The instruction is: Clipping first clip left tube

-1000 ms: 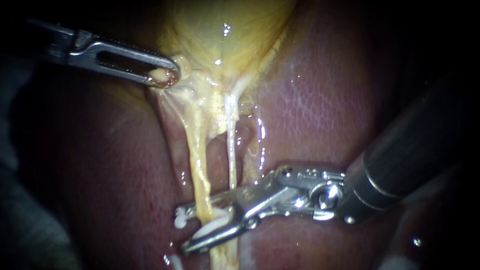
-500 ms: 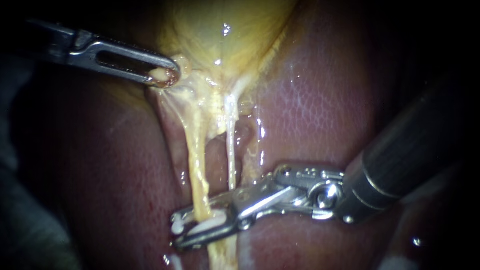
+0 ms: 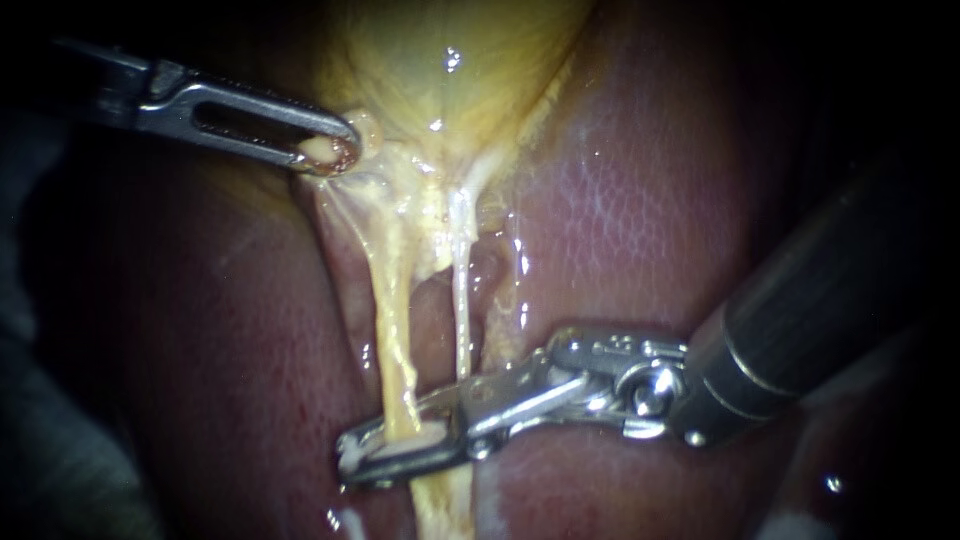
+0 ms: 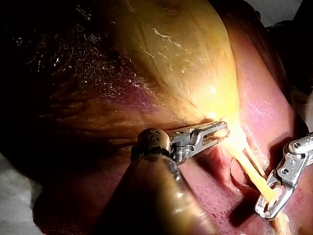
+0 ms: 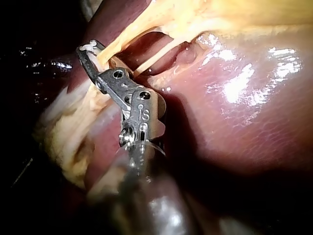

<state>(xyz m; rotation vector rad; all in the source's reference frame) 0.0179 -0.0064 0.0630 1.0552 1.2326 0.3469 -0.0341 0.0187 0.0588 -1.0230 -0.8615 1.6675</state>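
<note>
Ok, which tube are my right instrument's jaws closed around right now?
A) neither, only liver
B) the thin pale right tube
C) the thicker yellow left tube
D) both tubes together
C: in the endoscope view the right instrument has its jaws shut on the white clip around the left tube; the right tube reaches the instrument nearer its hinge, outside the clip.

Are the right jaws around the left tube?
Yes: the right instrument clamps the left tube, a white clip between its jaws.
</note>
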